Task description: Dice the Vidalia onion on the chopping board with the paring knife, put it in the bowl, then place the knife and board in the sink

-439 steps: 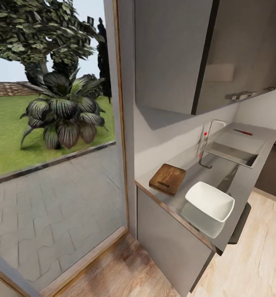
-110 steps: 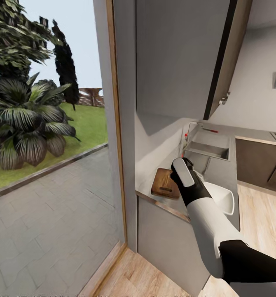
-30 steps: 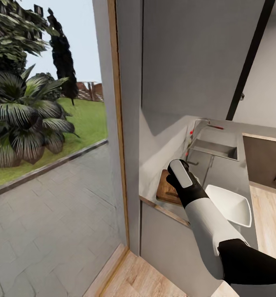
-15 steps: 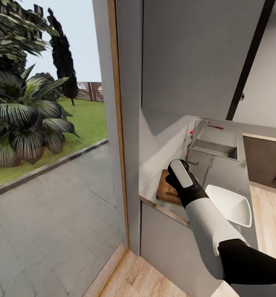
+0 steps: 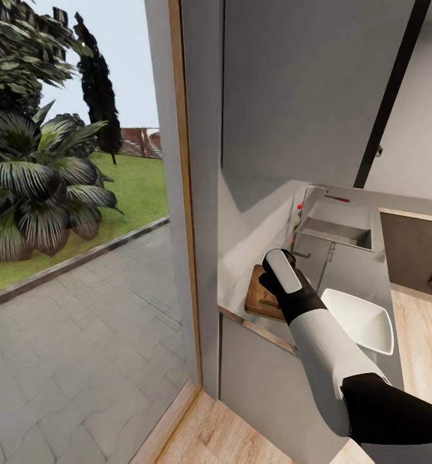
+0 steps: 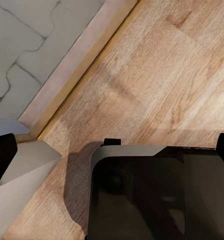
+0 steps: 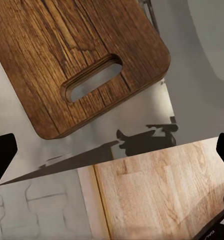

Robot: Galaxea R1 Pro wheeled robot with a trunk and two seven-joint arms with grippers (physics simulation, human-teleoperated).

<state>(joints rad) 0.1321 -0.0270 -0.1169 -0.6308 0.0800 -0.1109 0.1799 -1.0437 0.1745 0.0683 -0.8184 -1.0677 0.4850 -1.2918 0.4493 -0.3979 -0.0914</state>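
Hardly any change: right pincer [image 7: 113,152] still spread, chopping board [image 7: 66,55] just ahead on the counter [image 7: 192,45]. Nothing grasped yet; left pincer [image 6: 113,150] likewise spread.

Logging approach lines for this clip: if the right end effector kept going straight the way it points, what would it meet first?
Probably the countertop just short of the chopping board, near its handle-slot end; the right end effector hangs open above it. Depth is unclear.

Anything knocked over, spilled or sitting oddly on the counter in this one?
Nothing stands out. The chopping board lies flat at the counter's end, the bowl sits upright beside it, and the knife rests beyond the sink. The right gripper hovers open over the board's handle end.
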